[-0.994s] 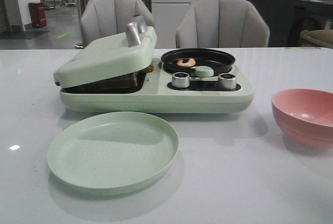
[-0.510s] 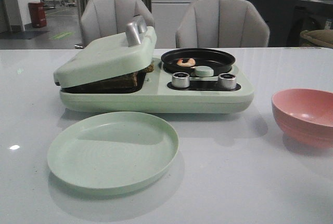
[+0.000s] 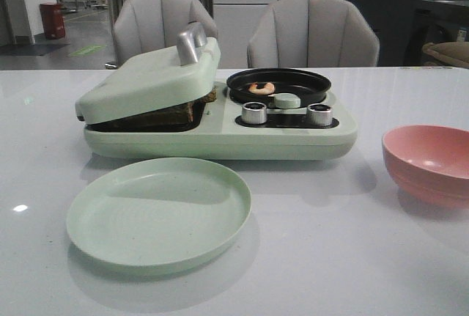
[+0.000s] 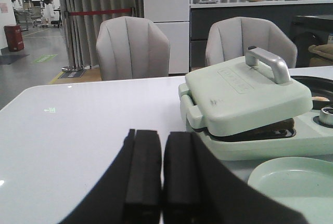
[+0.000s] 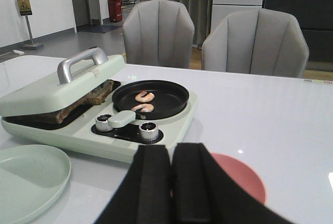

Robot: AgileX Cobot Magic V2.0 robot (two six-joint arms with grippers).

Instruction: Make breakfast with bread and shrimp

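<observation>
Bread [image 3: 170, 114] under tilted lid [image 3: 150, 78], shrimp [image 5: 144, 101] in pan [image 5: 151, 98]; left gripper [image 4: 162, 172] and right gripper [image 5: 171, 182] fingers together, empty.

From my feed, the bread [image 5: 83, 102] is dark, toasted-looking, squeezed under the tilted lid [image 3: 150, 78]. I count two curled orange-pink shrimp [image 5: 144, 96] lying in the round black pan [image 5: 151, 99].

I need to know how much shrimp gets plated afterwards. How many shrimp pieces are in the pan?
2. Both lie in the black round pan: one shrimp nearer the pan's middle, the other by the rim closest to the knobs. None seems hidden.
</observation>
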